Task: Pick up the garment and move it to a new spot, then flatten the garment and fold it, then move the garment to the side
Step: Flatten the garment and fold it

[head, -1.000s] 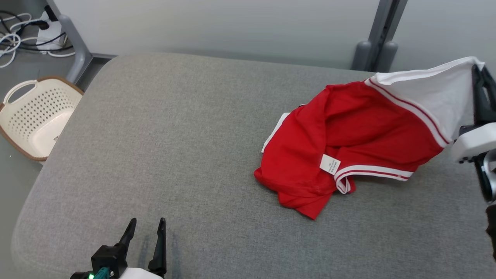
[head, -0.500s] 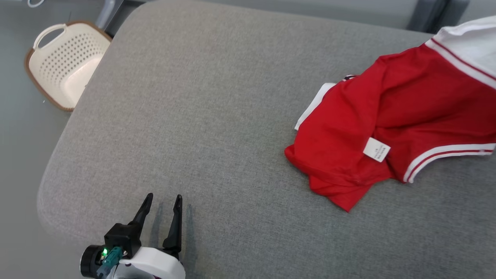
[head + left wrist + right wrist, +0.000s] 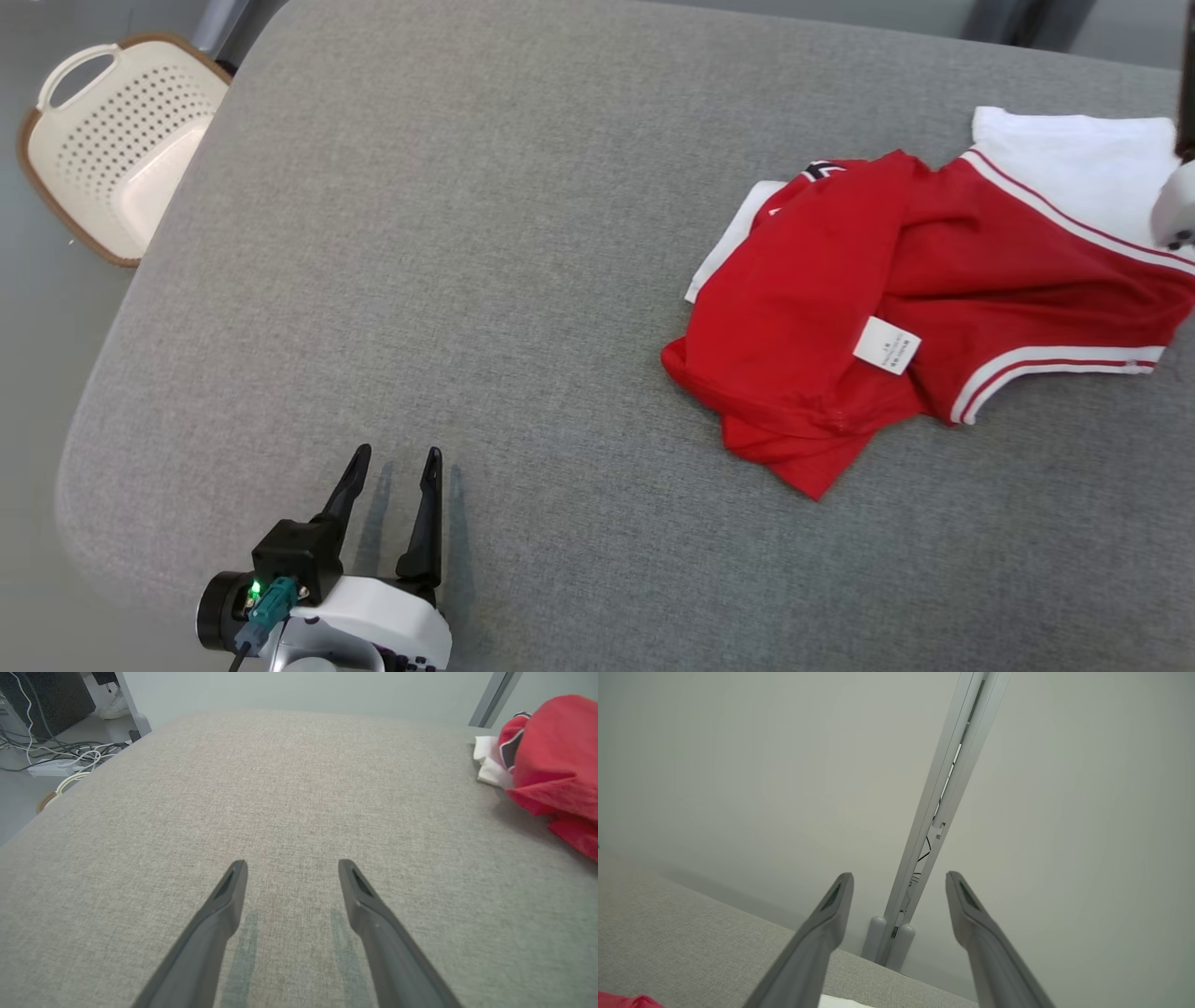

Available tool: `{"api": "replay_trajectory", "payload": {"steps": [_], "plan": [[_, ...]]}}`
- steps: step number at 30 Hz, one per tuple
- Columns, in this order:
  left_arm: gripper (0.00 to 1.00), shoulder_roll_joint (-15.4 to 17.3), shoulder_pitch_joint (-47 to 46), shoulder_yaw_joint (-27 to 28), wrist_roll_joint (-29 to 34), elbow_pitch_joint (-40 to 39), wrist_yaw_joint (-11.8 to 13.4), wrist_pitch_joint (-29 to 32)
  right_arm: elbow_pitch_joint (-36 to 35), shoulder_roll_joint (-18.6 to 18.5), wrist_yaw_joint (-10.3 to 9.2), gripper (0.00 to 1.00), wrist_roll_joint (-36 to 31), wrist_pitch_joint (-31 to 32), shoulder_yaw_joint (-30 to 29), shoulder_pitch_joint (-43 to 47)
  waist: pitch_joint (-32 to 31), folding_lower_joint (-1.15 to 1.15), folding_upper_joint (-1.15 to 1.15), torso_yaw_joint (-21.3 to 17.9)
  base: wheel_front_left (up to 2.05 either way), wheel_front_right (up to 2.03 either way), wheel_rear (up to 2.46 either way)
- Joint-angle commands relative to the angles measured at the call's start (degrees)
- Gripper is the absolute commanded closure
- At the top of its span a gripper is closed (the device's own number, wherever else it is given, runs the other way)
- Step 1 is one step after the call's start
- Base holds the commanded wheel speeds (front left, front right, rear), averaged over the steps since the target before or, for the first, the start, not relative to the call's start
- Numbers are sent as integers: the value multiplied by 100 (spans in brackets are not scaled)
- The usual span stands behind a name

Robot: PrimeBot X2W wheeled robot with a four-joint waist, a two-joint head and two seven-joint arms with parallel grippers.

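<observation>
Near the far right edge of the counter (image 3: 467, 233), the shirt (image 3: 887, 317) lies crumpled, just dropped by my right tool (image 3: 900, 877); left tool (image 3: 396, 450) idles, likewise released. Flattening looks next.

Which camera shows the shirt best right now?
Head view: nearly the whole shirt lies crumpled on the grey cushion. Left wrist view catches its red edge at far right; right wrist view, slivers of red and white along the bottom.

Soft matt cloth garment (image 3: 840, 317) on coarse woven grey cushion (image 3: 467, 280).
</observation>
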Motion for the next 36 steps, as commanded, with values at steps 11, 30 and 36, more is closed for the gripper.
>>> {"api": "replay_trajectory", "payload": {"steps": [11,30,36], "plan": [[0,23,66,129,116,46,-43,-26,-657,342,-2,0,1165,3,785,1568,-504,0,0,-554,0,0,0],[0,22,273,154,167,117,-92,-26,-738,999,-2,0,2068,4,2230,3302,-891,0,0,-844,0,0,0],[0,23,228,92,106,102,-75,-26,-559,1037,-2,11,2145,4,2246,3145,-756,0,0,-701,0,0,0]]}}
